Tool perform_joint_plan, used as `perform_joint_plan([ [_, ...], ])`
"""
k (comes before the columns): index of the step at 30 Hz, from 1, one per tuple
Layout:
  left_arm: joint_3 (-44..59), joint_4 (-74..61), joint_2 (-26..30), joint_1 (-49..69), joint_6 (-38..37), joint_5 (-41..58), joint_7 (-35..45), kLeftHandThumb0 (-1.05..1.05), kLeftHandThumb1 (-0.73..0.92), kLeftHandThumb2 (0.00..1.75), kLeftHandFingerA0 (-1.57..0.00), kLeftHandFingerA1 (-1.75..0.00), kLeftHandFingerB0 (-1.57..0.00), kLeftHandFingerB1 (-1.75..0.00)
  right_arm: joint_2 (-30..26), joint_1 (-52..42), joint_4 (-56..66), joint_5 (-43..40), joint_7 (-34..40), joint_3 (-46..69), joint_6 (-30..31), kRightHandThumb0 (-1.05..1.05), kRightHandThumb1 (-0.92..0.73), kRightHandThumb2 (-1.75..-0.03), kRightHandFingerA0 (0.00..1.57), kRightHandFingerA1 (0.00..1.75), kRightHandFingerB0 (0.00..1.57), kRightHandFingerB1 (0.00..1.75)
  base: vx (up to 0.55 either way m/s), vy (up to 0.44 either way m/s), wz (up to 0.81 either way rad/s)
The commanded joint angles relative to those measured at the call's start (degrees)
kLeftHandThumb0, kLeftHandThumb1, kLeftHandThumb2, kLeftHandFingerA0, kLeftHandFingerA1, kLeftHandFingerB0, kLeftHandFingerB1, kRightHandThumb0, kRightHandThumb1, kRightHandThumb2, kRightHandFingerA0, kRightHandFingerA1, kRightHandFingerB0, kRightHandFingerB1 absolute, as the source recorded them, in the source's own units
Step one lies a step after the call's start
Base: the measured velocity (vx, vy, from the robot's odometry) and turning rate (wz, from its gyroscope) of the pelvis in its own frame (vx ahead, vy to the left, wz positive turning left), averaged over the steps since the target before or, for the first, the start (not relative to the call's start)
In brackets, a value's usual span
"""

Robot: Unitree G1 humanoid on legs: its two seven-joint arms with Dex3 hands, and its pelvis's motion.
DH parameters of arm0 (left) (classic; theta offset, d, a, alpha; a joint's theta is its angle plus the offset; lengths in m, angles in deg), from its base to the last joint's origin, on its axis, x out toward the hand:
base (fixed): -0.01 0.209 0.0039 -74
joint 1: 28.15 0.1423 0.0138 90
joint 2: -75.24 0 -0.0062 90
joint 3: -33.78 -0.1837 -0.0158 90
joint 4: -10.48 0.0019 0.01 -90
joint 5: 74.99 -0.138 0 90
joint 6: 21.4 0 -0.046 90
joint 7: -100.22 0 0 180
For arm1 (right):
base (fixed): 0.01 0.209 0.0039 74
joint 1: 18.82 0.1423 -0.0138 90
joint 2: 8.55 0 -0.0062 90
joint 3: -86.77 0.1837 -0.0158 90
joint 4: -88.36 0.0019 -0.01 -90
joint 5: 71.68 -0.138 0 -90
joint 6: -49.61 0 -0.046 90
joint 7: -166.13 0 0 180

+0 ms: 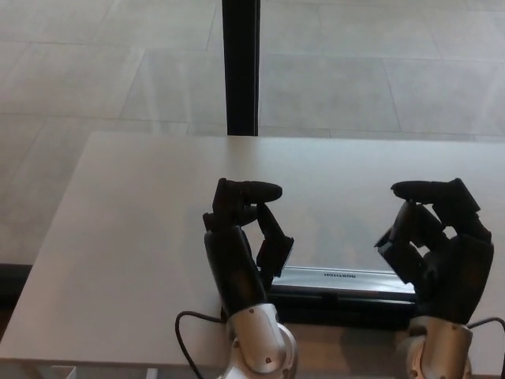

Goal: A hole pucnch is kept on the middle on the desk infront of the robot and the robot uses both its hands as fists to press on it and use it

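Pale surface (142,237): clenched left hand (241,245) and right hand (438,245) above hole punch (339,284); uneven pressing could tip it.

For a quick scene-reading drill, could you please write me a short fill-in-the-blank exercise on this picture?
1. The hole punch lies on the white ____.
2. The punch sits between the left hand and the ____ hand.
3. Both hands are the colour ____.
4. Beyond the far edge of the table stands a black ____.

Missing words: table; right; black; post
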Motion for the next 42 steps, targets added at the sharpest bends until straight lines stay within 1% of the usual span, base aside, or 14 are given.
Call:
perform_joint_plan([
  [1, 3.07, -19.36, -5.88, 0.18, 21.26, 12.50, 10.77, -0.21, 0.76, 1.11, -0.93, -1.75, -0.66, -1.75, -6.03, -7.20, 28.89, -11.42, -11.99, -5.22, 38.50, -0.34, -0.67, -0.86, 0.97, 1.75, 0.74, 1.36, 0.00, 0.000, 0.00],
  [2, 3.40, -20.98, -5.07, 0.20, 22.64, 12.96, 11.07, -0.22, 0.73, 1.12, -0.93, -1.75, -0.66, -1.75, -6.93, -7.42, 30.53, -13.07, -12.57, -5.14, 39.69, -0.30, -0.59, -0.90, 1.19, 1.70, 0.76, 1.31, 0.00, 0.000, 0.00],
  [7, 5.36, -30.01, 2.00, 0.68, 27.64, 15.42, 14.62, -0.27, 0.69, 1.09, -0.95, -1.75, -0.69, -1.75, -13.28, -8.63, 41.43, -21.08, -11.83, -1.80, 50.37, -0.30, -0.70, -0.89, 0.97, 1.75, 0.71, 1.38, 0.00, 0.000, 0.00],
  [20, 27.99, -45.17, 28.38, 0.50, 36.37, 28.85, 18.67, -0.29, 0.76, 0.85, -1.05, -1.75, -0.73, -1.75, -40.96, -8.60, 34.74, -35.45, -11.09, 29.69, 51.88, -0.35, -0.54, -1.10, 1.09, 1.75, 0.77, 1.34, 0.00, 0.000, 0.00],
  [21, 33.11, -43.19, 32.65, 4.17, 34.25, 29.45, 19.56, -0.20, 0.89, 0.71, -0.91, -1.75, -0.60, -1.72, -45.08, -10.23, 30.73, -37.76, -10.31, 36.42, 53.50, -0.47, -0.48, -1.12, 1.27, 1.39, 0.93, 1.18, 0.00, 0.000, 0.00],
  [24, 39.08, -44.25, 36.68, 10.08, 35.76, 34.37, 20.87, -0.24, 0.81, 0.80, -0.98, -1.75, -0.64, -1.68, -48.74, -13.89, 24.87, -38.22, -11.49, 43.09, 53.29, -0.38, -0.52, -0.98, 1.25, 1.73, 0.85, 1.34, 0.00, 0.000, 0.00],
  [27, 43.54, -43.56, 39.64, 15.52, 34.77, 36.79, 24.20, -0.29, 0.71, 0.95, -1.10, -1.75, -0.77, -1.68, -51.47, -17.20, 16.76, -37.32, -14.79, 47.41, 50.52, -0.39, -0.61, -0.97, 1.03, 1.75, 0.78, 1.37, 0.00, 0.000, 0.00],
  [28, 46.42, -42.61, 40.70, 19.05, 35.04, 37.25, 24.83, -0.32, 0.56, 1.12, -1.08, -1.75, -0.89, -1.58, -52.80, -19.21, 13.24, -36.63, -14.60, 49.97, 50.62, -0.45, -0.53, -1.11, 1.26, 1.37, 0.86, 1.09, 0.00, 0.000, 0.00],
  [29, 48.92, -41.39, 41.20, 21.88, 34.79, 37.72, 25.18, -0.35, 0.54, 1.08, -1.11, -1.75, -0.92, -1.58, -53.53, -20.85, 9.78, -36.19, -14.99, 51.81, 49.15, -0.37, -0.51, -1.05, 1.05, 1.75, 0.86, 1.21, 0.00, 0.000, 0.00],
  [36, 58.21, -31.07, 39.22, 32.79, 29.56, 37.15, 24.77, -0.68, 0.48, 0.89, -1.14, -1.74, -0.99, -1.51, -52.89, -26.58, -1.94, -33.52, -11.35, 57.30, 40.81, -0.51, -0.77, -0.70, 1.05, 1.75, 0.70, 0.88, 0.00, 0.000, 0.00],
  [37, 60.46, -27.60, 38.23, 34.90, 29.37, 37.14, 23.22, -0.65, 0.43, 0.98, -1.10, -1.72, -0.90, -1.48, -52.18, -27.37, -5.26, -33.60, -10.82, 58.16, 38.36, -0.54, -0.59, -1.04, 1.36, 1.45, 0.72, 0.86, 0.00, 0.000, 0.00],
  [38, 61.26, -26.33, 37.91, 35.66, 29.42, 36.95, 22.89, -0.65, 0.43, 0.98, -1.10, -1.72, -0.90, -1.48, -52.05, -27.54, -6.64, -33.65, -10.74, 58.56, 37.59, -0.54, -0.59, -1.04, 1.36, 1.45, 0.72, 0.86, 0.00, 0.000, 0.00],
  [39, 61.48, -23.19, 37.37, 38.10, 27.22, 34.17, 22.76, -0.72, 0.39, 1.14, -1.39, -1.51, -0.90, -1.19, -51.82, -27.05, -11.47, -33.73, -10.39, 58.90, 35.31, -0.51, -0.79, -0.66, 1.10, 1.69, 0.66, 0.81, 0.00, 0.000, 0.00],
  [42, 62.81, -13.94, 36.34, 40.68, 23.24, 30.94, 21.84, -0.59, 0.50, 1.19, -1.38, -1.43, -0.73, -0.99, -49.24, -26.19, -15.20, -32.66, -5.22, 59.06, 33.85, -0.51, -0.75, -0.69, 1.08, 1.75, 0.68, 0.89, 0.00, 0.000, 0.00],
])
